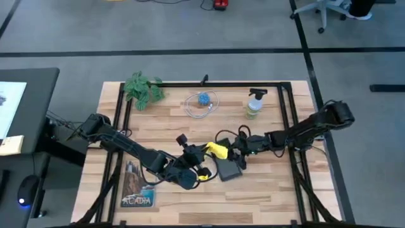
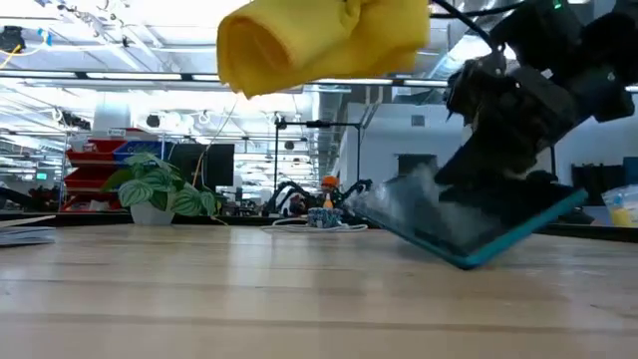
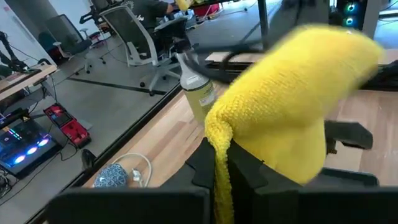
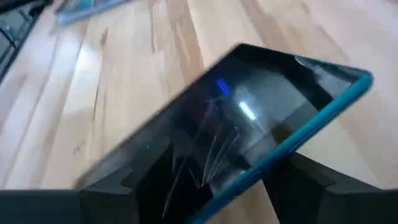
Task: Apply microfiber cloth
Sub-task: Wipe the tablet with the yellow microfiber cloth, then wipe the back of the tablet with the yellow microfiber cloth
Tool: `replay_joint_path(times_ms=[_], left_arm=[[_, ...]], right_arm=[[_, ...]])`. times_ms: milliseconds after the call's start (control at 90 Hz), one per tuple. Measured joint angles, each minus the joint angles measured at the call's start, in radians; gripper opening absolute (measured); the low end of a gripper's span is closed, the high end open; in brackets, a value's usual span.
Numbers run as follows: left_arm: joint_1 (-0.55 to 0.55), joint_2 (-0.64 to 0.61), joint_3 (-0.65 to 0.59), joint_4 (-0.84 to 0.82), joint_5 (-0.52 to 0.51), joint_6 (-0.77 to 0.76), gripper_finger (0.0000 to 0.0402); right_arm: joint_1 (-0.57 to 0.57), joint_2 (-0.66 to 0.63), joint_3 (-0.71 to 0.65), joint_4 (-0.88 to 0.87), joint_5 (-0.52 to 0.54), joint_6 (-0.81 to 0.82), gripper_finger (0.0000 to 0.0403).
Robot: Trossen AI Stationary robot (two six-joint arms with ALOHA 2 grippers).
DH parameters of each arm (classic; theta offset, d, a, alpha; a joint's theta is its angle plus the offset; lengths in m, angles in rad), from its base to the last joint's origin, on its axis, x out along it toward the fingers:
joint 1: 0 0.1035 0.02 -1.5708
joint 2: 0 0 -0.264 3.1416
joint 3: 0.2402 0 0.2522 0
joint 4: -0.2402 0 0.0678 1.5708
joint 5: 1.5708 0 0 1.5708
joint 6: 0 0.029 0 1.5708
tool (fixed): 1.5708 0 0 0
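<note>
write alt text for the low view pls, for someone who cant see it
A bunched yellow microfiber cloth hangs above the wooden table, while the right gripper tilts a dark teal-edged tablet up on one edge. A potted plant stands behind.

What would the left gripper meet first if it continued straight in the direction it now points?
Probably the tablet, which the right gripper holds tilted just ahead. The left gripper carries the yellow microfiber cloth in front of it, so the cloth would likely touch first. Depth is uncertain.

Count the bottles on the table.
1: a spray bottle stands near the table's far edge, on the right arm's side, right of the coiled cable. None other shows, though the arms may hide something.
</note>
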State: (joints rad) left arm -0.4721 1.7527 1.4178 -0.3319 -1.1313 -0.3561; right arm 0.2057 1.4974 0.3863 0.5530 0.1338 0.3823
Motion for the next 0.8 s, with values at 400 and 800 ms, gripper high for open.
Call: replay_joint_path(times_ms=[400, 800], left_arm=[[-0.001, 0.000, 0.000, -0.003, 0.001, -0.006, 0.0000], [-0.001, 0.000, 0.000, -0.031, 0.009, -0.020, 0.0000]], right_arm=[[-0.002, 0.029, 0.061, -0.072, -0.001, -0.132, 0.0281], [0.066, -0.287, 0.086, -0.315, 0.071, -0.306, 0.0282]])
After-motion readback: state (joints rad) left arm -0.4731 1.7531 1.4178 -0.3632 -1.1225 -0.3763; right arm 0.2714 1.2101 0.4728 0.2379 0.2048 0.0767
